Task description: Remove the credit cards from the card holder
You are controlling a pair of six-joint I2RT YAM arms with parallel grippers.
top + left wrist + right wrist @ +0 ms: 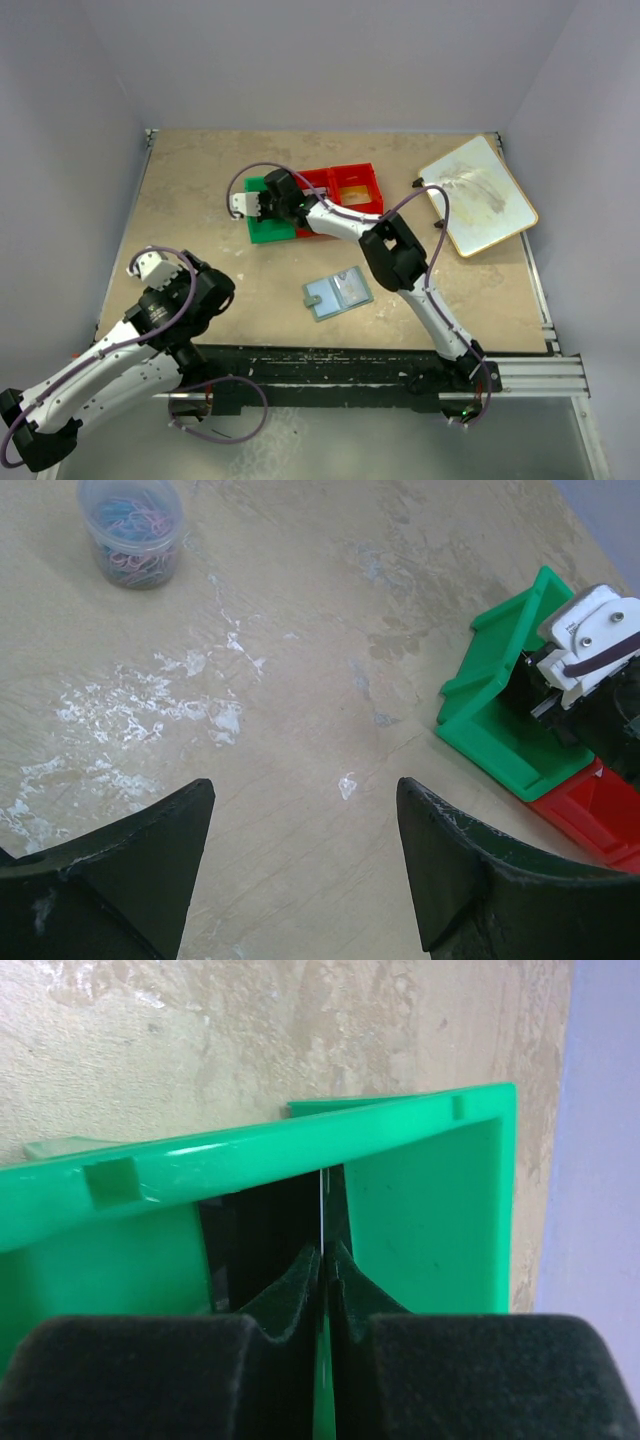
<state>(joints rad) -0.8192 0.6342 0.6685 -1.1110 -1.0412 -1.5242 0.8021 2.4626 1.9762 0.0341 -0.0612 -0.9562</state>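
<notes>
One credit card [322, 1200] edge-on, pinched in right claw [325, 1252]

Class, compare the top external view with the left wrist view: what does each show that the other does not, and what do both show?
Only the top view: the small grey-green card holder, lying open, and the large cream board. Only the left wrist view: a clear plastic jar of small coloured bits. Both: the green plastic bin, the red plastic bin beside it, and the right gripper over the green bin.
</notes>
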